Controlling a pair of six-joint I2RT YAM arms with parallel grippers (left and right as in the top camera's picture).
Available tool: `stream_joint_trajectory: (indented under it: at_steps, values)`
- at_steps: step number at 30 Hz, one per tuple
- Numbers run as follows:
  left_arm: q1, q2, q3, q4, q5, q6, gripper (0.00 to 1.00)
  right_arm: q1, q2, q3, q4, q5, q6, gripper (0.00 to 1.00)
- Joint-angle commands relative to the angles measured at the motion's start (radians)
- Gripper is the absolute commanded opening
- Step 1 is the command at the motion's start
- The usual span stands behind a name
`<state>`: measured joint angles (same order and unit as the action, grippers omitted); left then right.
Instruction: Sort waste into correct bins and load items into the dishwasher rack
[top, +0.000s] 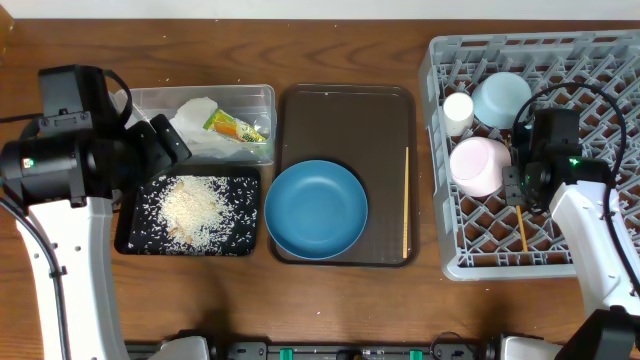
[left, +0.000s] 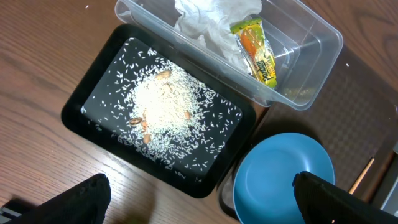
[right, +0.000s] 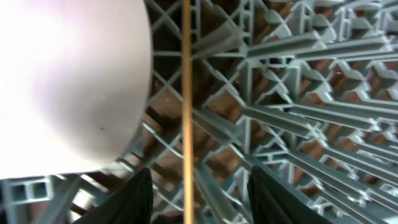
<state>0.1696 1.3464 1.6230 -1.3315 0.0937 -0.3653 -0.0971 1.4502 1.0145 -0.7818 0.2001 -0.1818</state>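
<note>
Straddling a wooden chopstick (right: 186, 93) on the dishwasher rack (right: 298, 93).
My right gripper (right: 200, 190) has jaws apart around it; thin, light, stiff, so pinch mid-shaft.

Plate (top: 315, 208) on serving tray (top: 345, 120), left of rack (top: 480, 265), which apparently holds one chopstick (right: 186, 93)

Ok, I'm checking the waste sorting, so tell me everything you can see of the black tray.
The black tray is a shallow rectangle with rounded corners and a low raised rim, glossy like plastic. It lies flat on the wooden table. A heap of white rice with a few tan bits sits mid-tray, with loose grains scattered around it. One long side runs along the clear tub, seemingly touching it, and one corner lies near the blue plate.
</note>
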Motion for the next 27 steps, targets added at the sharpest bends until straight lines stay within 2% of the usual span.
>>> stream_joint_trajectory:
  at_steps: [1, 4, 7, 14, 22, 27]
  values:
    - [0.004, 0.006, 0.001, -0.003, -0.016, 0.006, 0.96, -0.013, 0.003, 0.011, 0.009, -0.168, 0.09, 0.47]
    - [0.004, 0.006, 0.001, -0.003, -0.016, 0.006, 0.96, -0.013, 0.003, 0.011, 0.009, -0.364, 0.153, 0.44]
    - [0.004, 0.006, 0.001, -0.003, -0.016, 0.006, 0.96, -0.013, 0.0, 0.013, 0.012, -0.552, 0.152, 0.39]
    - [0.004, 0.006, 0.001, -0.003, -0.016, 0.006, 0.96, -0.012, -0.044, 0.014, 0.019, -0.794, 0.282, 0.45]
    - [0.004, 0.006, 0.001, -0.003, -0.016, 0.006, 0.96, 0.025, -0.049, 0.014, 0.016, -0.803, 0.285, 0.45]
    - [0.004, 0.006, 0.001, -0.003, -0.016, 0.006, 0.96, 0.123, -0.047, 0.013, 0.026, -0.795, 0.33, 0.43]
